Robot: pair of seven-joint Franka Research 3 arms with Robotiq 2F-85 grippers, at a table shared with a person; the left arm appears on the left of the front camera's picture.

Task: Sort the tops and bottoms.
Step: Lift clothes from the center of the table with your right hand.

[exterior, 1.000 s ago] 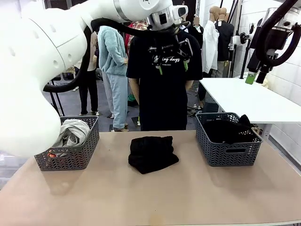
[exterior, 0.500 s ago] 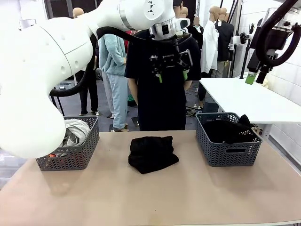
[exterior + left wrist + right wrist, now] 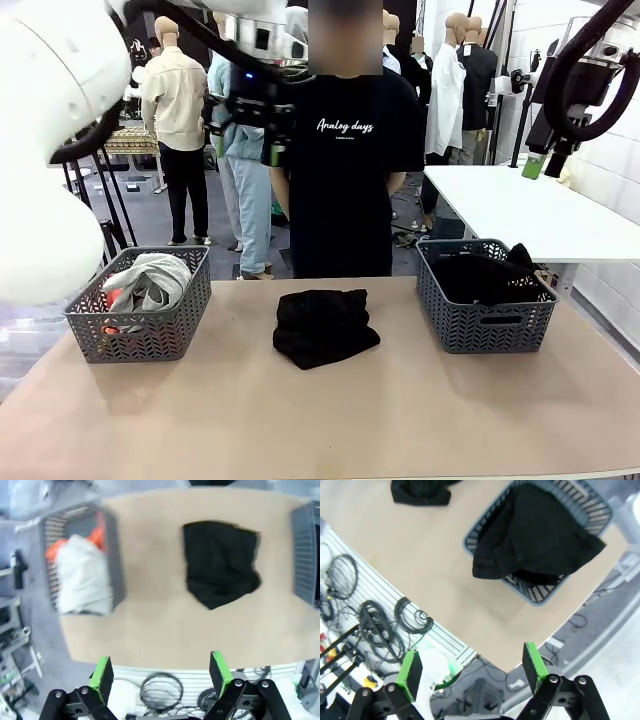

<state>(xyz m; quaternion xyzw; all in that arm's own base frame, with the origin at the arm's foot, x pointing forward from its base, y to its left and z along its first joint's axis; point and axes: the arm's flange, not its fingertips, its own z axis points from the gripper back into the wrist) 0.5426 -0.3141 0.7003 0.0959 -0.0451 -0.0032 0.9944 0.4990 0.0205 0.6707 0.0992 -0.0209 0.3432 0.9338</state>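
One of the bottoms, a folded black garment [image 3: 325,325], lies on the table's middle; it shows too in the left wrist view [image 3: 220,562] and the right wrist view [image 3: 420,492]. Another black bottom [image 3: 485,272] [image 3: 540,535] fills the right basket [image 3: 487,322], spilling over its rim. The left basket [image 3: 140,335] [image 3: 114,555] holds the tops: a pale grey one [image 3: 155,280] [image 3: 82,580] over a red-orange one [image 3: 112,300] [image 3: 60,550]. My left gripper [image 3: 245,140] [image 3: 160,672] hangs open high above the table's left half. My right gripper [image 3: 545,165] [image 3: 472,670] stands open high at the right, holding nothing.
A person in a black T-shirt with white script [image 3: 345,180] stands at the table's far edge. A white table [image 3: 530,210] stands behind the right basket. Bare tabletop [image 3: 330,420] stretches along the near side.
My left arm has swung from in front of the person's chest toward the left, carrying its open gripper with it. The right arm and the garments have stayed put.
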